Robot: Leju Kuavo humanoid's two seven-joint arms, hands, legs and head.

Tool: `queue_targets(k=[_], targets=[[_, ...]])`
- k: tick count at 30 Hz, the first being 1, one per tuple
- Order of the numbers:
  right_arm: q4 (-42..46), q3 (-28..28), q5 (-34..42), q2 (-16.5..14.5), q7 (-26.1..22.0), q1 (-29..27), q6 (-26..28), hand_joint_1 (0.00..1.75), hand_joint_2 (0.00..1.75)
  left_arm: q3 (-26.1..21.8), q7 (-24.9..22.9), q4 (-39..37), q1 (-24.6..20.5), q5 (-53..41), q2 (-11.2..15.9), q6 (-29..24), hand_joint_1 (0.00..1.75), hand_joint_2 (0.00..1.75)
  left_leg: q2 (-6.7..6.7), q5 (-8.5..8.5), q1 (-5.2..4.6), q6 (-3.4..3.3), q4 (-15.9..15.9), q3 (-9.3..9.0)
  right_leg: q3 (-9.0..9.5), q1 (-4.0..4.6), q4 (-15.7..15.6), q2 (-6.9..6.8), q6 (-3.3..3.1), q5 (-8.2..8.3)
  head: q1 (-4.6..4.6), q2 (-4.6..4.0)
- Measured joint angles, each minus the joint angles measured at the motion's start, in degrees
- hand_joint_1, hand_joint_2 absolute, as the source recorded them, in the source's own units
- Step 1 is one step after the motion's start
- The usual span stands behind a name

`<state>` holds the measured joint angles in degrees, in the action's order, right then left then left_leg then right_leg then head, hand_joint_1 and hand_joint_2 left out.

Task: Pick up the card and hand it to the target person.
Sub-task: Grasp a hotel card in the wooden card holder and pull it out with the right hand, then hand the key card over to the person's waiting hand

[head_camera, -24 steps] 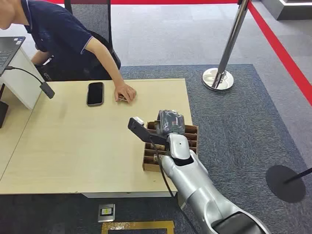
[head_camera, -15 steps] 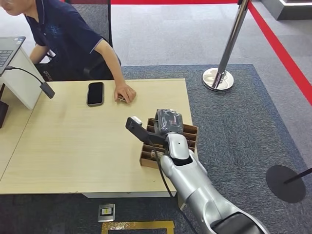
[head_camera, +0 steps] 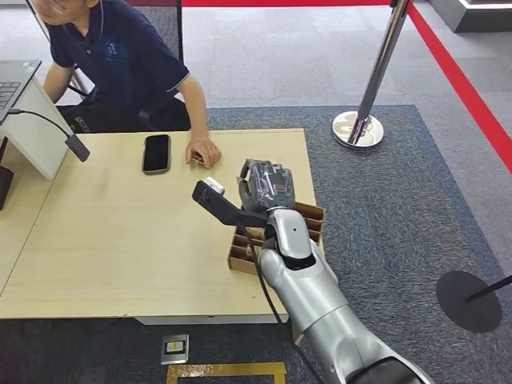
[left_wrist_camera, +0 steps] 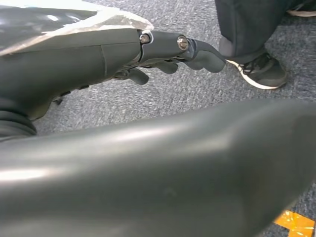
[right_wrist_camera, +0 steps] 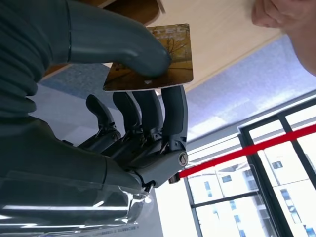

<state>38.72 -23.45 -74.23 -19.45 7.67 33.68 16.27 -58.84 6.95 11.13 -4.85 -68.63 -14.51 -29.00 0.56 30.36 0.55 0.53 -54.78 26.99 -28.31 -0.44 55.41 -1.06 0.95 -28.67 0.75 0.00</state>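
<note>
In the right wrist view a golden-brown card (right_wrist_camera: 175, 59) is pinched between the thick grey thumb (right_wrist_camera: 123, 39) and the dark fingers (right_wrist_camera: 173, 113) of my right hand. In the head view that right hand (head_camera: 266, 186) hovers above the far edge of a cardboard divider box (head_camera: 305, 218), near the table's right end. The person (head_camera: 121, 64) sits behind the table at the far left, with one hand (head_camera: 202, 150) curled over a small object on the tabletop, a short way beyond my right hand. My left hand (left_wrist_camera: 164, 49) hangs over grey carpet, fingers stretched out, holding nothing.
A black phone (head_camera: 157, 153) lies on the wooden table (head_camera: 109, 240) beside the person's hand. A laptop on a white stand (head_camera: 24, 104) and a small microphone (head_camera: 77, 147) sit at the far left. A metal barrier post (head_camera: 368, 96) stands on the carpet to the right.
My right hand has lifted off the box and moved left and away, toward the person's hand. The person has shifted right and sat more upright.
</note>
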Motion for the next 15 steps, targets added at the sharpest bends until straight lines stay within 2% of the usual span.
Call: queue_targets(k=[5,9,15], targets=[[5.08,-1.42,2.01,-0.02,-2.23,-1.29,-1.48,1.44,1.75,-0.17,-0.02,0.00,0.00,0.35,0.00,-0.28,0.00,0.00,0.00,0.00,0.00,0.00,0.00,0.01,0.00,0.00,0.00,0.00,0.00,0.00,0.00,0.00],[9.45,-4.03,3.09,-0.02,-3.65,-2.22,-3.00,1.57,1.75,-0.22,-0.07,0.00,0.00,0.56,0.00,-0.36,0.00,0.00,0.00,0.00,0.00,0.00,0.00,0.02,-0.02,0.00,0.00,0.00,0.00,0.00,-0.01,0.00],[10.58,-8.81,1.33,-0.32,-2.93,-2.20,-1.09,1.48,1.75,-0.20,-0.03,0.00,-0.01,0.30,0.00,-0.37,0.00,0.00,0.00,0.00,0.00,0.00,0.00,0.03,-0.02,0.00,0.00,0.00,0.00,0.00,0.00,0.00]])
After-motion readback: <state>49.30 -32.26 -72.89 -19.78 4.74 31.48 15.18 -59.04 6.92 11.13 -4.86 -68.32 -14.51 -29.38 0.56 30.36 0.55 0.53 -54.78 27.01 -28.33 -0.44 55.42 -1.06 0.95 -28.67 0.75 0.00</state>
